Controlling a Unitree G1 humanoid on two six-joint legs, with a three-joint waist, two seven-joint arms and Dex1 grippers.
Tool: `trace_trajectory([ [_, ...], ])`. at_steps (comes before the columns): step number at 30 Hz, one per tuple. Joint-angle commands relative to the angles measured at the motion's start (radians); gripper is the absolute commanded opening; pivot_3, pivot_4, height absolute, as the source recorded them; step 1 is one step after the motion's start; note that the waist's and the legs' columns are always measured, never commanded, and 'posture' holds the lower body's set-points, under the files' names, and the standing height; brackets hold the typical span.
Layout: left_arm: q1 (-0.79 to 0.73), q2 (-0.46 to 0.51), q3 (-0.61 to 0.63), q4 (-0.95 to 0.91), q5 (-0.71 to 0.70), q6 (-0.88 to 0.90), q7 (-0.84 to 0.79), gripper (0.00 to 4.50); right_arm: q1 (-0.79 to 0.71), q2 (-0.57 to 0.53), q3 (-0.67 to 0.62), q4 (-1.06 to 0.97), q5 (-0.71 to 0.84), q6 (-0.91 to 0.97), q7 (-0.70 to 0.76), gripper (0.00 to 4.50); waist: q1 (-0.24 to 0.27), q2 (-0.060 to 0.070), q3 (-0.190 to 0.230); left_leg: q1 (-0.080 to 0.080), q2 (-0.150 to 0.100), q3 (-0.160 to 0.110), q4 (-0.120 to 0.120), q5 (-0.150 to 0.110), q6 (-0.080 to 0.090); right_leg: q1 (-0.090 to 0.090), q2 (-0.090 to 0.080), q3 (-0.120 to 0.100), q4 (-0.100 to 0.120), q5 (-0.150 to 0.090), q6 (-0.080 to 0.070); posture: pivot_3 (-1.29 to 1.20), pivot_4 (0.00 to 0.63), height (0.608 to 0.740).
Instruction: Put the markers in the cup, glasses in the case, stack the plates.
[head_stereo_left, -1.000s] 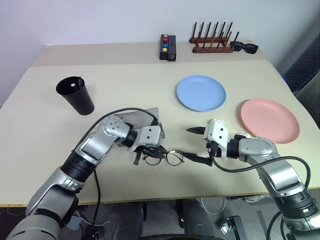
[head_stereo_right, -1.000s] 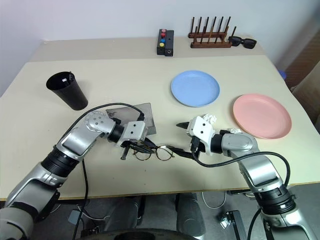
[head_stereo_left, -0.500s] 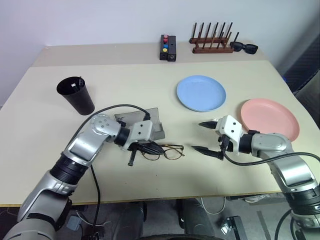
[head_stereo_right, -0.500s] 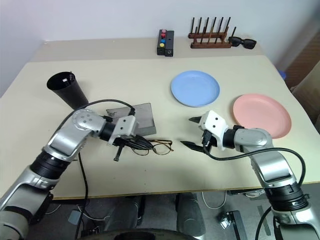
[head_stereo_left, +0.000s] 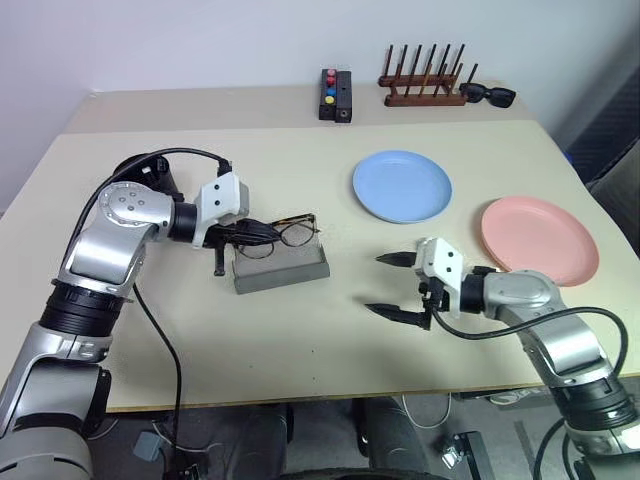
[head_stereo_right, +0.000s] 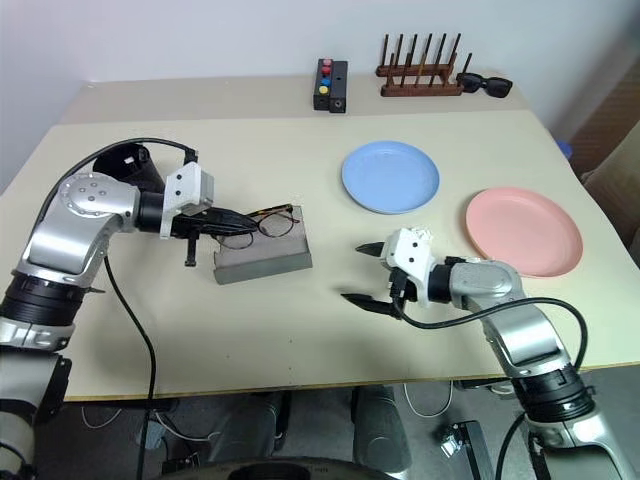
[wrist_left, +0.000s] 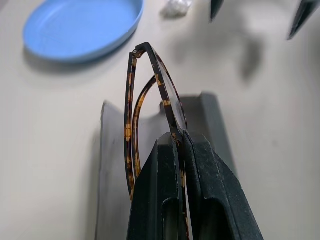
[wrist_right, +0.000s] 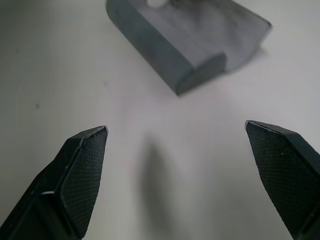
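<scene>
Landmark: the case (head_stereo_left: 280, 268), grey and open, is taken as reference; it lies on the table (head_stereo_left: 200, 330).
Left gripper: the left gripper (head_stereo_left: 262, 232) is seen clenched on the glasses (head_stereo_left: 285, 231), pinched near the middle of the frame; the fingers (wrist_left: 172, 195) are pressed together around the rim.
Glasses: held in the air just above the case, over its rear part, with a tortoiseshell-looking frame seen in the left wrist view.
Right gripper: the right gripper (head_stereo_left: 395, 285) is held released, its jaws spread wide with nothing between them, to the right of the case and apart from it, above the table.
Cup: the cup (head_stereo_right: 135, 165) stands to the left of and behind the case, partly hidden by the left arm.
Plates: the light blue plate (head_stereo_left: 402, 186) lies behind and to the right of the case; the salmon pink plate (head_stereo_left: 540, 240) lies farther right, unstacked.
</scene>
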Motion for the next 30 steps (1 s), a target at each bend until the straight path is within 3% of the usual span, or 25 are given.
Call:
trace_trajectory([
  [1,-0.018,-0.01,-0.014,0.033,0.037,-0.046,0.0,0.06,-0.021,0.013,0.005,-0.02,-0.002,-0.011,-0.005,4.5,0.002,0.0,0.0,0.0,0.0,0.0,0.0,0.0,0.0,0.0,0.0,0.0,0.0,0.0,0.0,0.0,0.15,0.739],
  [14,0.021,-0.035,-0.074,0.038,0.07,-0.061,-0.062,0.06,-0.008,0.012,0.007,-0.034,-0.009,-0.013,-0.029,4.5,0.0,0.0,0.0,0.0,0.0,0.0,0.0,0.0,0.0,0.0,0.0,0.0,0.0,0.001,0.001,0.0,0.15,0.739],
  [17,0.015,-0.043,-0.069,0.06,0.087,-0.075,-0.036,1.01,-0.004,0.01,0.006,-0.036,-0.008,-0.014,-0.03,4.5,0.0,0.0,0.0,0.0,0.0,0.0,0.001,0.0,0.0,0.0,0.0,0.0,0.0,0.001,0.001,0.0,0.15,0.739],
  [20,-0.007,-0.054,-0.048,0.087,0.094,-0.084,-0.001,2.4,-0.003,0.01,0.006,-0.037,-0.006,-0.015,-0.03,4.5,0.0,0.0,0.0,0.0,0.0,0.0,0.001,0.0,0.0,0.0,0.0,0.0,0.0,0.001,0.001,0.0,0.15,0.739],
  [27,-0.075,-0.084,0.054,0.147,0.036,-0.084,0.075,2.4,-0.011,0.015,0.01,-0.022,-0.007,-0.021,-0.026,4.5,0.001,0.0,0.0,0.0,0.0,0.0,0.001,0.0,0.0,0.0,0.0,0.0,0.0,0.001,0.002,0.0,0.15,0.739],
  [30,-0.137,-0.099,0.109,0.251,0.061,-0.137,0.178,1.59,-0.017,0.019,0.014,-0.022,-0.007,-0.022,-0.025,4.5,0.001,0.0,0.0,0.0,0.0,0.0,0.001,0.0,0.0,0.0,0.0,0.0,0.0,0.001,0.002,0.0,0.15,0.739],
])
